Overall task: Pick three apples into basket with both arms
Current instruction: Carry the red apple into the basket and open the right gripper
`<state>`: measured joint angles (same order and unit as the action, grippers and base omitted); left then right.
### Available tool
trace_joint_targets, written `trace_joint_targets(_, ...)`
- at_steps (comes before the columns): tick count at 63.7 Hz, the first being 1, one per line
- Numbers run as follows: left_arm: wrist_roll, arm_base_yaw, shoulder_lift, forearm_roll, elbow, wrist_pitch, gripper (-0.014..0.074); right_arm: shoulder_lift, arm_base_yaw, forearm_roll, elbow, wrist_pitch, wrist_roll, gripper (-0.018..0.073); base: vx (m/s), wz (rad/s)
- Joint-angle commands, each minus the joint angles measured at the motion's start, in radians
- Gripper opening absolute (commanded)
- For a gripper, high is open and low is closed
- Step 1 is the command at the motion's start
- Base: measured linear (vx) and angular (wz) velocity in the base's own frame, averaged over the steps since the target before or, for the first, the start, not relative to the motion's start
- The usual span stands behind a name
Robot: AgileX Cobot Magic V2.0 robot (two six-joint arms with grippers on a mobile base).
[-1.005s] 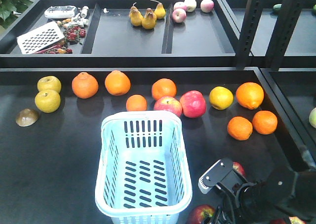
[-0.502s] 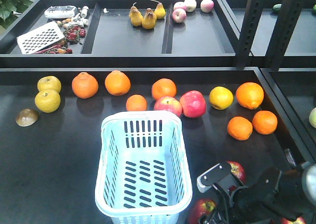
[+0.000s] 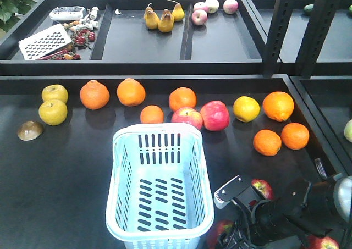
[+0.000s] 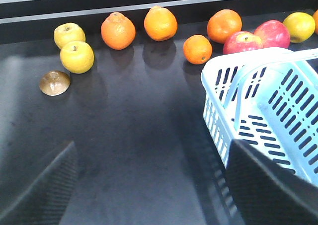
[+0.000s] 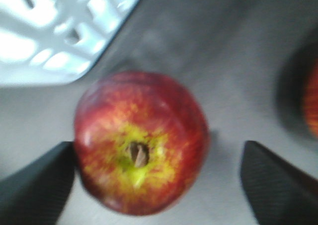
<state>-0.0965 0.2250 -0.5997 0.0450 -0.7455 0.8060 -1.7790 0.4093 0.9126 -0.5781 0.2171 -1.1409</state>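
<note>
No readable text, labels or numbers (white device (image 3: 67,12) on back shelf (image 3: 143,45): too small).

Bright overhead light; soft shadows; blurry close-up apple (image 5: 141,143)

On the dark table (image 3: 55,177), two yellow-green fruits (image 3: 53,112) and a brown rounded object (image 3: 30,130) are seen at nine o'clock. Oranges (image 3: 131,92) are ranged from ten to three o'clock, with two pink-red apples (image 3: 214,115) set among them. Three pears (image 3: 166,21) and four pale apples (image 3: 199,17) are held in the rear tray (image 3: 225,40) at twelve o'clock.
</note>
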Motion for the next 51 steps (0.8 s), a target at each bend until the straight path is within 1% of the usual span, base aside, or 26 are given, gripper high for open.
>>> trace_joint_targets(1,-0.009,-0.002,-0.001,0.002,-0.024,-0.063,0.059,0.029,0.001,0.006,-0.018,0.011,-0.019,0.0532,0.0,0.0)
trace_joint_targets(14,-0.009,-0.002,-0.001,0.002,-0.024,-0.063,0.059,0.029,0.001,0.006,-0.018,0.02,-0.019,0.0311,0.0,0.0)
trace_joint_targets(16,-0.009,-0.002,-0.001,0.002,-0.024,-0.063,0.059,0.029,0.001,0.007,-0.018,0.024,-0.019,0.0291,0.0,0.0)
trace_joint_targets(21,-0.009,-0.002,-0.001,0.002,-0.024,-0.063,0.059,0.029,0.001,0.002,-0.018,0.038,-0.018,0.0267,0.0,0.0)
trace_joint_targets(27,-0.009,-0.002,-0.001,0.002,-0.024,-0.063,0.059,0.029,0.001,-0.006,-0.018,0.06,-0.018,0.0267,0.0,0.0)
trace_joint_targets(33,-0.009,-0.002,-0.001,0.002,-0.024,-0.063,0.059,0.034,0.001,-0.037,-0.018,0.089,-0.006,0.0267,0.0,0.0)
trace_joint_targets(38,-0.009,-0.002,-0.001,0.002,-0.024,-0.063,0.059,0.047,0.001,-0.09,-0.018,0.109,0.036,0.0267,0.0,0.0)
trace_joint_targets(42,-0.009,-0.002,-0.001,0.002,-0.024,-0.063,0.059,0.069,0.0,-0.154,-0.018,0.121,0.093,0.0267,0.0,0.0)
trace_joint_targets(48,-0.009,-0.002,-0.001,0.002,-0.024,-0.063,0.059,0.115,0.0,-0.266,-0.018,0.16,0.218,0.0267,0.0,0.0)
trace_joint_targets(51,-0.009,-0.002,-0.001,0.002,-0.024,-0.063,0.059,0.142,0.0,-0.342,-0.018,0.194,0.297,0.0267,0.0,0.0)
